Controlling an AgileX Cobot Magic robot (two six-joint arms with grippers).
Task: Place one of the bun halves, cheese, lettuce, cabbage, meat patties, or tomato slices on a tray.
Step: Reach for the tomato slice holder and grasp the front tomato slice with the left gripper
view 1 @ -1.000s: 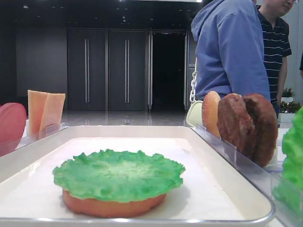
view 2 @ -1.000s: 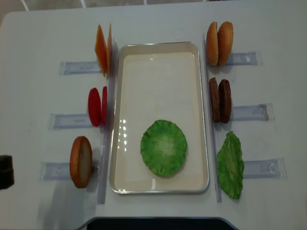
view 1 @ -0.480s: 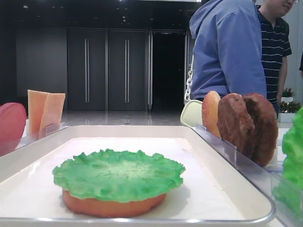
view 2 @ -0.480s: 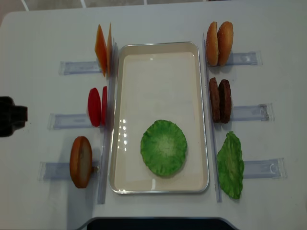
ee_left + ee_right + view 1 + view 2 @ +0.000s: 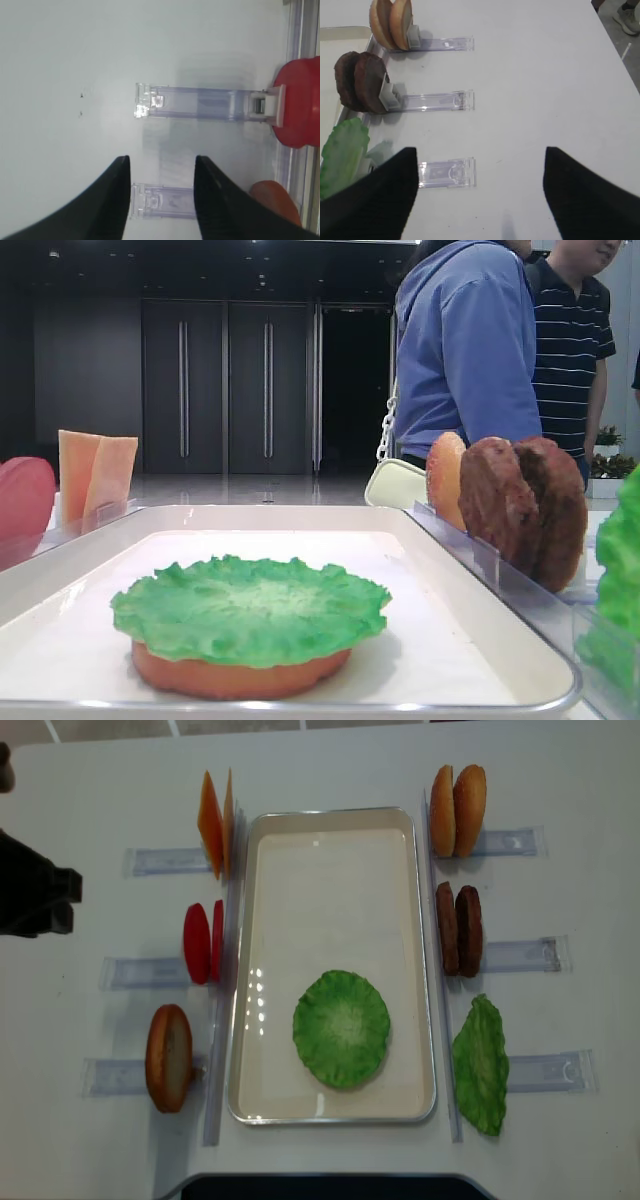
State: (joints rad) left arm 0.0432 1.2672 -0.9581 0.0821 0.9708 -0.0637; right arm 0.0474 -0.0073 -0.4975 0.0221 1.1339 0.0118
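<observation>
A green lettuce [image 5: 341, 1027] leaf lies on a bun half [image 5: 235, 676] at the near end of the off-white tray [image 5: 330, 850]. Left of the tray stand cheese [image 5: 215, 820], tomato slices [image 5: 203, 942] and one bun half [image 5: 168, 1057]. On the right stand two bun halves [image 5: 458, 810], meat patties [image 5: 458, 930] and a green leaf [image 5: 481, 1063]. My left gripper [image 5: 60, 900] hovers open and empty over bare table at the far left; in its wrist view the left gripper [image 5: 161, 165] points at the clear holder behind the tomato slices. My right gripper [image 5: 480, 155] is wide open and empty, right of the patties [image 5: 360, 82].
Clear plastic holders [image 5: 150, 972] lie behind each stack on both sides of the tray. Two people [image 5: 480, 350] stand beyond the far right of the table. The table edge [image 5: 615, 55] runs close on the right in the right wrist view.
My left gripper has moved along the table's left side, from level with the lone bun half to between the tomato slices and cheese. The person in blue shifted slightly.
</observation>
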